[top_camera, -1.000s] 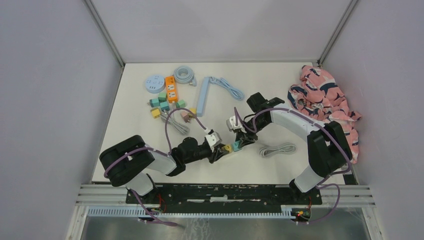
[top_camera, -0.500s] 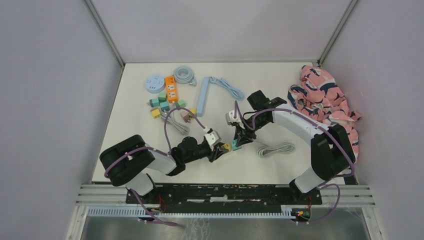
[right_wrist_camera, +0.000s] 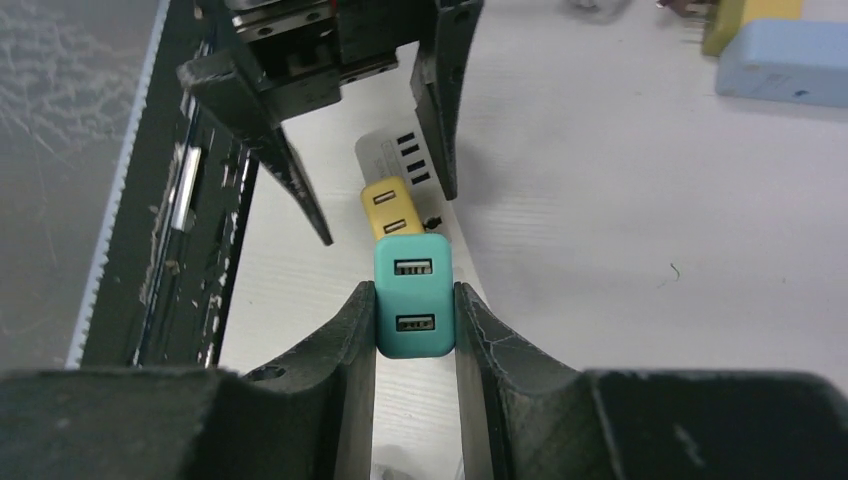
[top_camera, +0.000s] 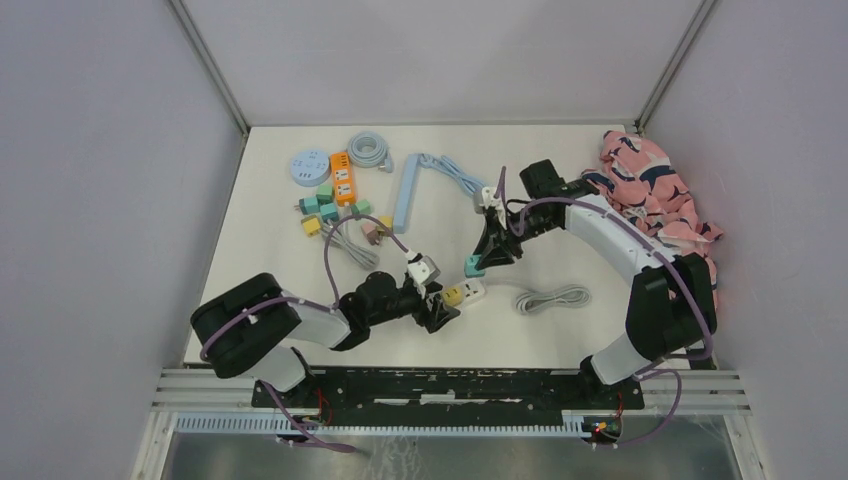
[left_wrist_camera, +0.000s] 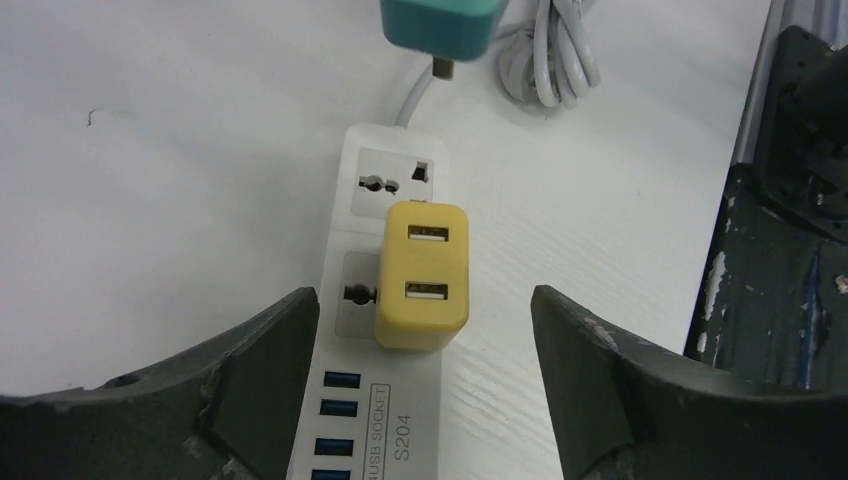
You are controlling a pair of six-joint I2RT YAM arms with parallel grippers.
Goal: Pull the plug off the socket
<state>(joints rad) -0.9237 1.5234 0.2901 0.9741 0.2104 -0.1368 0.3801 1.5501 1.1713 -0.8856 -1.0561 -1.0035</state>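
A white socket strip [top_camera: 470, 291] lies on the table with a yellow plug [top_camera: 452, 296] still seated in it. My right gripper [top_camera: 480, 262] is shut on a teal plug [top_camera: 471, 266], held clear above and behind the strip. In the right wrist view the teal plug [right_wrist_camera: 414, 295] sits clamped between the fingers, over the yellow plug [right_wrist_camera: 385, 208]. My left gripper [left_wrist_camera: 425, 300] stands open astride the strip [left_wrist_camera: 385, 145], its fingers apart from the yellow plug [left_wrist_camera: 422, 272]. The teal plug [left_wrist_camera: 438, 22] hangs at the top edge, its pin bare.
An orange strip [top_camera: 343, 177], a round blue socket [top_camera: 308, 167], a long light-blue strip [top_camera: 405, 190] and several small adapter cubes [top_camera: 322, 207] lie at the back left. A coiled white cable [top_camera: 555, 298] lies right of the strip. Pink cloth [top_camera: 655, 205] fills the right edge.
The right gripper has lifted the teal plug out of the strip, up and toward the back. The left gripper, shut on the yellow plug before, has opened.
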